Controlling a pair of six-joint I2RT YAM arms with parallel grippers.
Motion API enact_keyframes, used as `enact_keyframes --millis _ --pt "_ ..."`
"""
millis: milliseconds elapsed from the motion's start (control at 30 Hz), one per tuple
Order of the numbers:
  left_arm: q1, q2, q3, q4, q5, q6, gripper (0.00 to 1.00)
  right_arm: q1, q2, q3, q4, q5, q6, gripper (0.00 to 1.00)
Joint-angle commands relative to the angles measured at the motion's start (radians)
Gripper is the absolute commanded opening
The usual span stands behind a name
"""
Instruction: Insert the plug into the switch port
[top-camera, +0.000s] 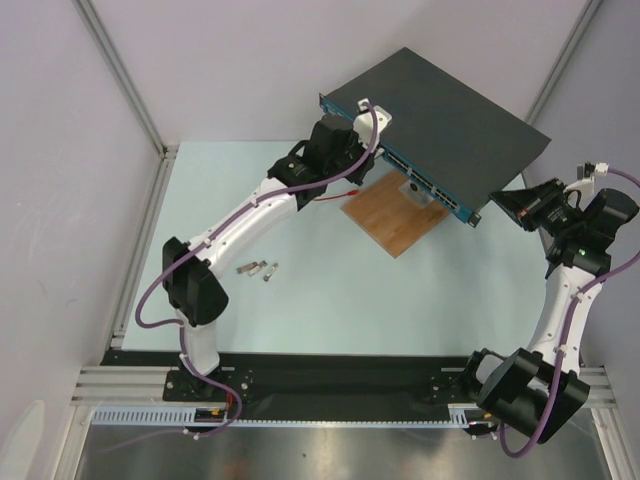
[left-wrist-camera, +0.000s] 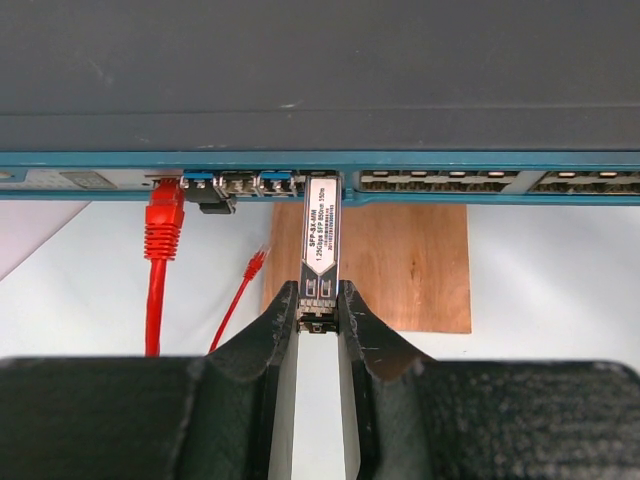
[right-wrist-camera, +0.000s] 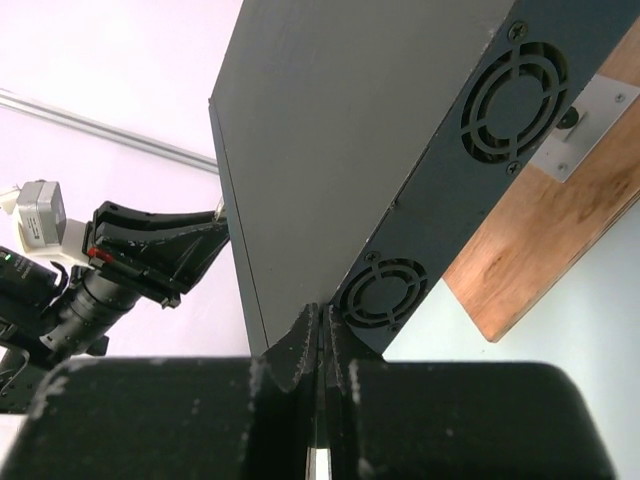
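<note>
Left fingers (left-wrist-camera: 283, 315) pinch SFP plug (left-wrist-camera: 320, 235), nose at a front port of the switch (left-wrist-camera: 320, 80) | right fingers (right-wrist-camera: 297, 340) closed, empty, at its fan-side corner | risk: if I push skewed, plug jams or switch slides.

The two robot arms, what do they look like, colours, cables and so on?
Both match: the left arm and right arm have white links between chunky black joint housings, each trailed by a purple cable. The left gripper and right gripper have black, tapered fingers.
</note>
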Motion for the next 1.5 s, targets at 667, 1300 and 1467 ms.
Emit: enact_keyframes --millis 667,1300,1467 --pt "0.031 -0.010 0.055 0.005 0.029 0.016 0.00 -0.014 0.035 -0.045 0.055 -0.022 0.017 0.87" --pt "0.031 -0.012 0.063 -0.005 -0.003 0.004 0.00 0.076 0.091 -0.134 0.369 -0.019 0.195 0.17" --pt "0.029 -0.011 0.076 -0.009 0.011 -0.007 0.00 0.088 0.090 -0.134 0.360 -0.019 0.182 0.00"
